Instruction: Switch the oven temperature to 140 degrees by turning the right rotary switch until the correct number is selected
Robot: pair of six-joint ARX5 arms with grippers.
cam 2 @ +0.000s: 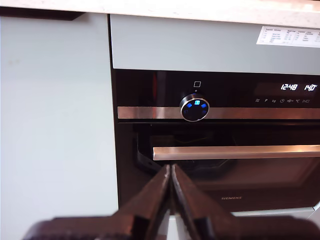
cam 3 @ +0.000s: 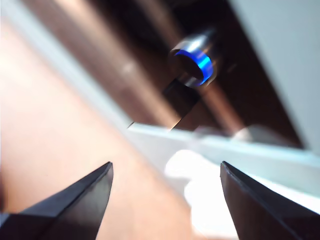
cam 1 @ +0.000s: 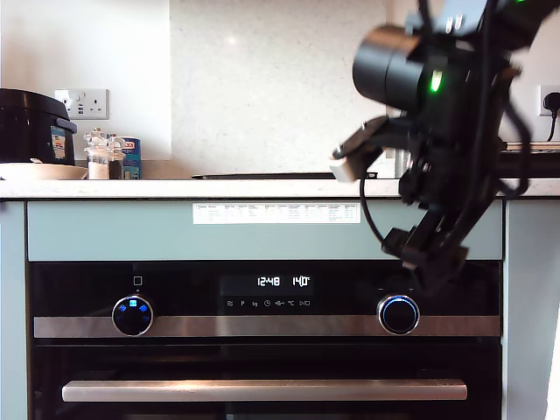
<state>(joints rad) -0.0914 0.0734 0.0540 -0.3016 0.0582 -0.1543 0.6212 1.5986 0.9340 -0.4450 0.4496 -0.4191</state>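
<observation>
Below the worktop [cam 1: 262, 187], the oven [cam 1: 262, 359] is seen filling the lower exterior view: black glass front, brushed steel band, long bar handle [cam 1: 262, 390]. The white display [cam 1: 283, 282] is read as 12:48 and 140°.

The right rotary switch [cam 1: 399, 314] is located on the steel band toward the exterior view's right, plain blue ring lit, face dark. The other knob [cam 1: 132, 315], showing bright blue icons, is set on the same band toward the exterior view's left.

My second gripper [cam 3: 166, 172] is seen with jaws spread wide and nothing between them; the blue-ringed switch [cam 3: 196, 64] is blurred ahead of it, clear of both fingertips [cam 3: 102, 175]. In the exterior view the arm is hung from the upper right, its lowest dark parts just above the switch; contact cannot be told.

My first gripper [cam 2: 171, 170] is shown with jaws pressed together, nothing held, and is aimed at the oven front, below the icon knob [cam 2: 195, 108] and the handle [cam 2: 235, 151].

A white label strip [cam 1: 276, 213] is fixed on the pale green panel above the oven. A black appliance [cam 1: 31, 127], jars [cam 1: 101, 156] and a wall socket [cam 1: 81, 103] are noted on the worktop side at the exterior view's left.
</observation>
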